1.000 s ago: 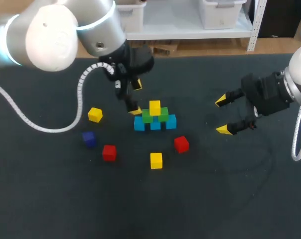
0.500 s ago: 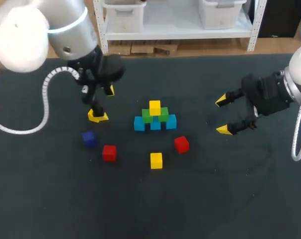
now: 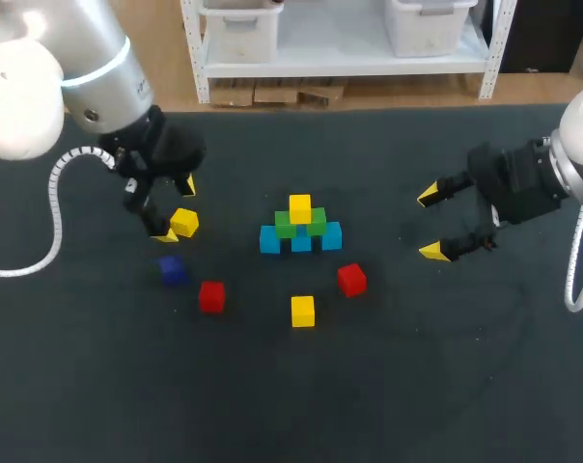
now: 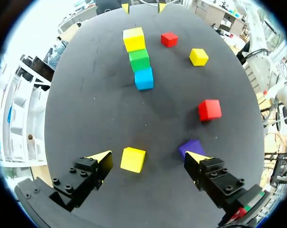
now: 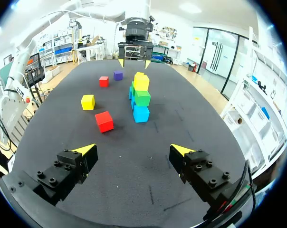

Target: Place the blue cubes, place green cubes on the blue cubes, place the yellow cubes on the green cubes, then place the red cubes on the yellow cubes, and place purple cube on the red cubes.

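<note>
A pyramid stands mid-table: blue cubes (image 3: 301,241) at the base, green cubes (image 3: 286,228) on them, one yellow cube (image 3: 299,207) on top. My left gripper (image 3: 176,210) is open at the left, with a loose yellow cube (image 3: 184,222) between its fingers, nearer one finger (image 4: 101,157); that yellow cube (image 4: 133,159) is not gripped. The purple cube (image 3: 172,269) sits just below it, beside the other tip in the left wrist view (image 4: 191,147). Loose on the mat are two red cubes (image 3: 211,296) (image 3: 351,279) and another yellow cube (image 3: 302,311). My right gripper (image 3: 431,224) hangs open and empty to the right.
The dark mat (image 3: 417,367) covers the whole table. The right wrist view looks along the mat at the pyramid (image 5: 141,98), with a red cube (image 5: 104,121) nearest its gripper (image 5: 134,151).
My left arm has swung left from beside the pyramid to the loose yellow cube, staying open. The right arm and all cubes have not moved.
</note>
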